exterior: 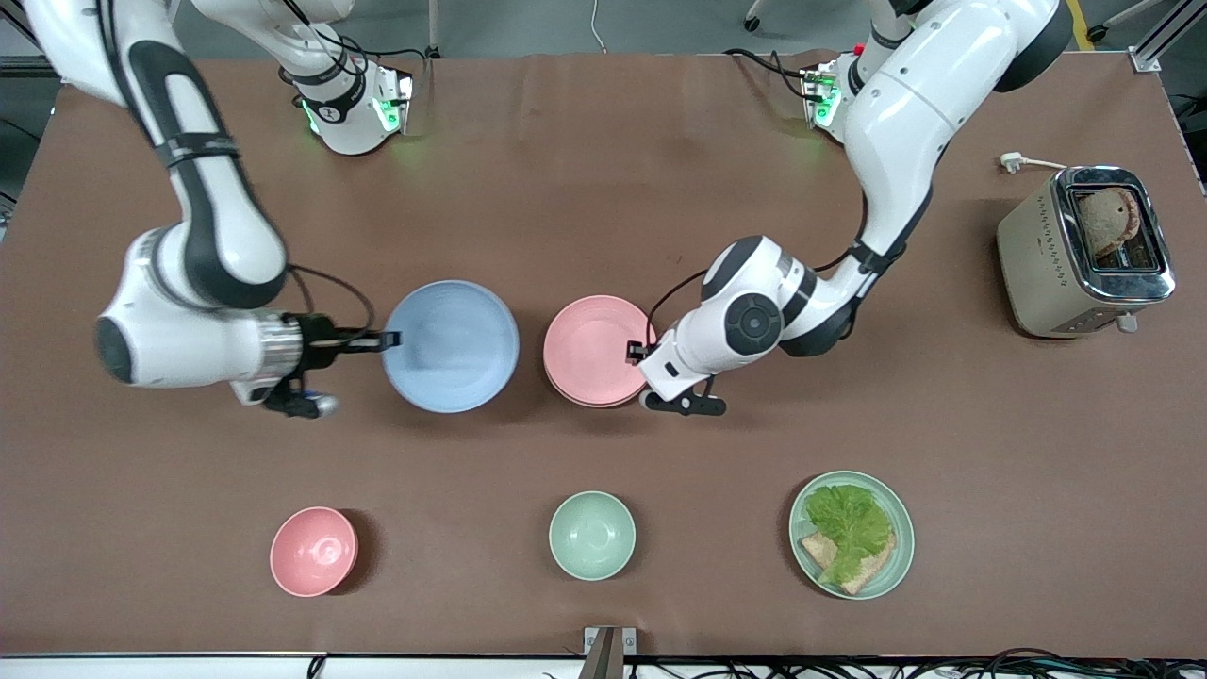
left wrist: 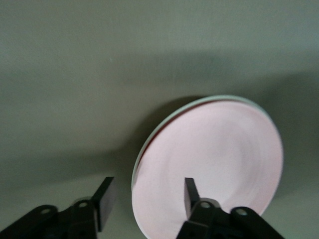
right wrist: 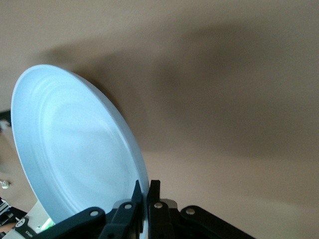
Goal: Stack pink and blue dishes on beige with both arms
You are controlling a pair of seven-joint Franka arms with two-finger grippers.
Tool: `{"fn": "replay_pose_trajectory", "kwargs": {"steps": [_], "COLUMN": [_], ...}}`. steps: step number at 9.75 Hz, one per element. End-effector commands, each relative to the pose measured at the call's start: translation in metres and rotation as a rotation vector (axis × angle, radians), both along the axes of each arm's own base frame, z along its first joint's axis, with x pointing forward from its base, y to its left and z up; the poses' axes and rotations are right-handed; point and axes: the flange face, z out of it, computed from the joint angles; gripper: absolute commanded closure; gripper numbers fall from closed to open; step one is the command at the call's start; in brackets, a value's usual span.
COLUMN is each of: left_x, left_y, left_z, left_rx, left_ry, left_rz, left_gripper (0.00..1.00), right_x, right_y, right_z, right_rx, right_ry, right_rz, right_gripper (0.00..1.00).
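Blue plate (exterior: pixel 451 346), mid-frame and lifted, sits pinched at its rim by the right gripper (exterior: pixel 388 338), just beside the pink plate (exterior: pixel 596 350) already stacked, where the left gripper (exterior: pixel 639 352) stands open.

The right arm bends down from its base and is raised, its hand tilted down, and the right gripper (exterior: pixel 388 339) has its fingers (right wrist: pixel 135 198) pressed close together — pinching a thin rim. The left arm folds at the elbow, and the left gripper (exterior: pixel 637 351) holds its fingers (left wrist: pixel 104 199) wide apart — gripping nothing.
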Motion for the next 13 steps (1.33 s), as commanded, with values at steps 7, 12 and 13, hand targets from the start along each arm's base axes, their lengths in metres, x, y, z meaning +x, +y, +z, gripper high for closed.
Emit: {"fn": "replay_pose_trajectory", "kwargs": {"steps": [7,12,13], "left_x": [0.016,-0.032,-0.039], "left_y": [0.252,0.316,0.322], "left_z": [0.276,0.373,0.382], "left_rx": [0.267,0.299,0.302], "left_ry": [-0.151,-0.206,-0.207], "left_rz": [0.028,0.035,0.042], "left_gripper": [0.0,0.0,0.0], "right_x": [-0.078,-0.086,-0.086], "right_y": [0.168,0.19,0.19], "right_z": [-0.079,-0.114,-0.121], "right_rx": [0.021,0.023,0.022], "right_ry": [-0.189,-0.221,-0.227], "right_rz": [-0.12,-0.145,-0.153], "right_gripper": [0.96,0.93,0.91]}}
